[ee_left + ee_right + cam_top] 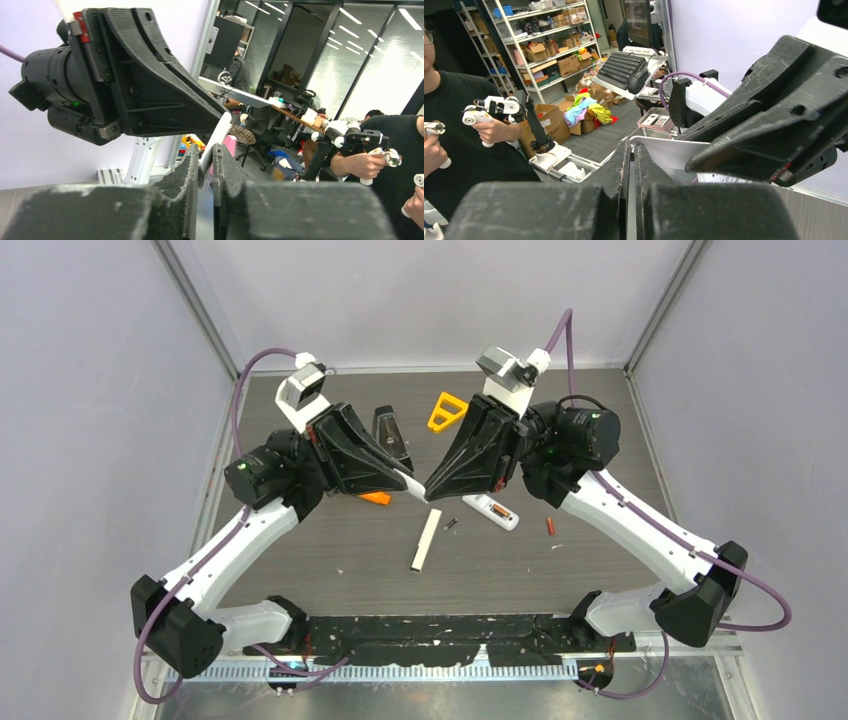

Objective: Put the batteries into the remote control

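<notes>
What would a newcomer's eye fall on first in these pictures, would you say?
The two black grippers meet tip to tip over the middle of the table, with the left gripper and the right gripper both clamped on one white piece. Just to their right lies an open remote with an orange battery in its bay, and a loose red battery lies to its right.

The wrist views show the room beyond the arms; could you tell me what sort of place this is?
Probably a robotics lab or workshop: shelves stacked with cardboard boxes, a person's handheld controller, and cluttered desks.
</notes>
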`<state>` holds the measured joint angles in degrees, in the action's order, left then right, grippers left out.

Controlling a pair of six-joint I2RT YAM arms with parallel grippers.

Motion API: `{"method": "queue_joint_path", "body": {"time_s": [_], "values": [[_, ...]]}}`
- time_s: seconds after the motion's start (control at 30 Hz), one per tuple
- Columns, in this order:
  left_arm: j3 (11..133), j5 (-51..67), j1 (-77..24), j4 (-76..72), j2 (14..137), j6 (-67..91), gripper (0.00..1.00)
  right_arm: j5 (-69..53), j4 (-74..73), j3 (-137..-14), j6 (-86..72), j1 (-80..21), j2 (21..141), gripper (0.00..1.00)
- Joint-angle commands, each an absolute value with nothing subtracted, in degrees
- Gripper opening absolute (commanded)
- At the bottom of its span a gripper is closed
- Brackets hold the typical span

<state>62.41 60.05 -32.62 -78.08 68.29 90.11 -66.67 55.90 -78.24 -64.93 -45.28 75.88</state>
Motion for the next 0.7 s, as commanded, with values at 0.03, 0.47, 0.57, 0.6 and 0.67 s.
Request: {"method": "queue_joint_path", "body": {"time_s": [0.03, 0.47, 0.57, 0.6, 0.67], "values": [[62.4, 60.4, -33.2, -81.5, 67.8, 90.9, 0.0, -64.6, 57.3, -79.7, -65.4, -45.2, 75.7, 0.05], [57.6, 59.3, -33.1, -57.6, 63.9, 75.1, 0.0, -41.3, 16.7, -70.7, -35.9, -41.7, 59.0, 0.9], [57.8, 57.6, -33.1, -40.5, 61.6, 64.5, 0.0, -35.2, 1.2, -73.3, -30.8, -41.5, 56.9, 0.9], [58.0, 56.8, -33.1, -35.1, 60.7, 60.8, 0.0, -32.5, -1.7, -73.6, -30.0, -41.5, 55.9, 0.9], [58.5, 55.7, -33.1, -27.3, 59.7, 55.0, 0.0, -29.9, -8.7, -74.6, -28.0, -41.4, 55.1, 0.9]]}}
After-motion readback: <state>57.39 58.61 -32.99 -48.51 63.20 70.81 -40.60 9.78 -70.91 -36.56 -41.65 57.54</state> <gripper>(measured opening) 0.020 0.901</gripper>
